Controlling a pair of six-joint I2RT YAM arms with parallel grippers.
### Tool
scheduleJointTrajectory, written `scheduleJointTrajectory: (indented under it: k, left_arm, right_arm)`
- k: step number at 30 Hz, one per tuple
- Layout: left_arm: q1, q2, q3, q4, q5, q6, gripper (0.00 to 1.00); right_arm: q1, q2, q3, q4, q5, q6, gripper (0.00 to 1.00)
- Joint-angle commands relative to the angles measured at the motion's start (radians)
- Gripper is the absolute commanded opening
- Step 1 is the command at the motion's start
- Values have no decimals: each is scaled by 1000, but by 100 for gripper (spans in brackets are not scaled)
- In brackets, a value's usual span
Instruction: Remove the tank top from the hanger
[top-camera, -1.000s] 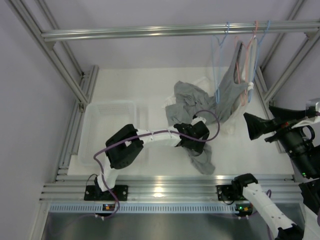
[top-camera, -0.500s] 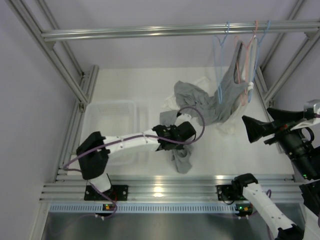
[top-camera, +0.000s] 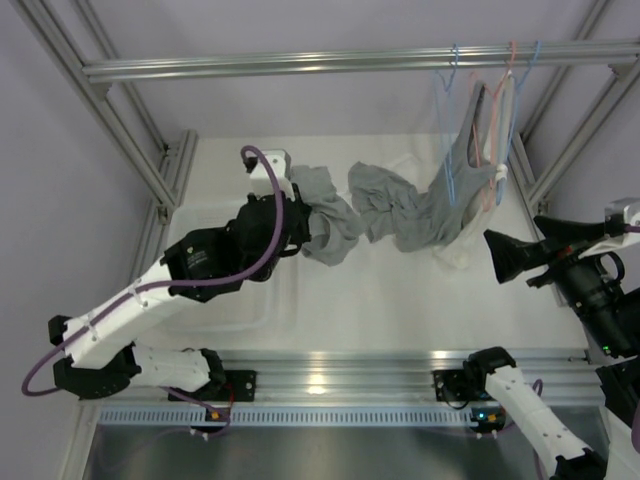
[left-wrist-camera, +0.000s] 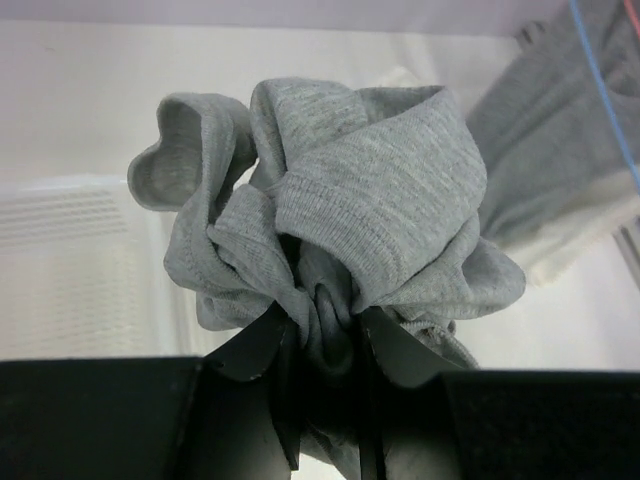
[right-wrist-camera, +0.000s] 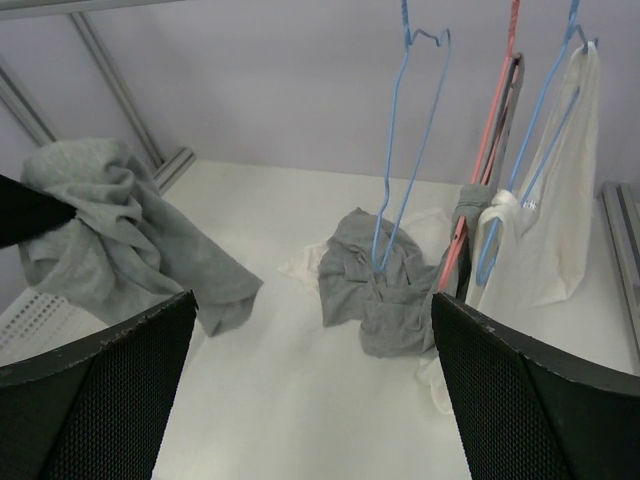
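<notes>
My left arm has swung up and left since a second ago, hauling the top (top-camera: 325, 225) off the table and toward the bin (top-camera: 250, 305). The left gripper (left-wrist-camera: 325, 330) is pinched hard on a bunched fold of it, and the cloth hangs in the air near the bin's far edge. It looks well apart from the blue hanger (right-wrist-camera: 404, 30), so I judge the removal done; only setting it down remains. A grey heap (right-wrist-camera: 370, 275) lies at that hanger's foot, and a white garment (right-wrist-camera: 565, 200) hangs on another. The part of the bin that shows holds nothing, though my arm hides some. The right gripper (right-wrist-camera: 312, 330) waits with fingers spread wide, holding nothing.
</notes>
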Motion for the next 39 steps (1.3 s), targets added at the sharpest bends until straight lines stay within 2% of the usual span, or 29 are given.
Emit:
scheduleJointTrajectory:
  k: [1, 4, 7, 9, 13, 16, 20, 24, 31, 32, 33, 34, 36, 37, 39]
  left_arm:
    - [39, -4, 95, -189, -229, 1, 0]
    - [114, -18, 138, -269, -254, -19, 0]
    - [308, -39, 129, -312, -184, -26, 0]
    - [379, -47, 100, -313, -152, -10, 0]
    - [549, -68, -25, -321, -99, -24, 0]
    - [635, -99, -150, -291, -29, -21, 0]
    - [682, -131, -277, -217, 83, -1, 0]
    - [719, -131, -384, -179, 112, 11, 0]
    - [852, -99, -503, -113, 163, 36, 0]
    - [861, -92, -510, -103, 180, 49, 3]
    - [867, -87, -516, -90, 198, 57, 32]
    - [867, -81, -524, -80, 226, 57, 42]
    - [867, -82, -529, -68, 253, 63, 57]
    - [867, -88, -529, -60, 269, 66, 71]
    - [867, -98, -518, -59, 284, 82, 79]
  right_arm:
    - [-13, 17, 5, 19, 0, 12, 99]
    - [-14, 20, 4, 22, -6, 14, 99]
    - [-14, 23, 5, 27, -9, 14, 99]
    - [-14, 25, 5, 30, -15, 15, 99]
    - [-14, 23, -1, 34, -27, 17, 99]
    - [-14, 27, 1, 36, -35, 15, 99]
    - [-14, 31, -7, 36, -46, 14, 99]
    - [-13, 28, -24, 40, -72, 18, 99]
    - [-14, 30, -21, 39, -78, 9, 99]
    - [-13, 33, -19, 39, -79, 9, 99]
    - [-13, 42, -19, 36, -81, 9, 99]
    - [-13, 46, -21, 34, -79, 12, 98]
    - [-13, 53, -24, 36, -75, 17, 98]
    - [-14, 59, -24, 36, -73, 15, 98]
    - [-13, 66, -16, 36, -66, 20, 98]
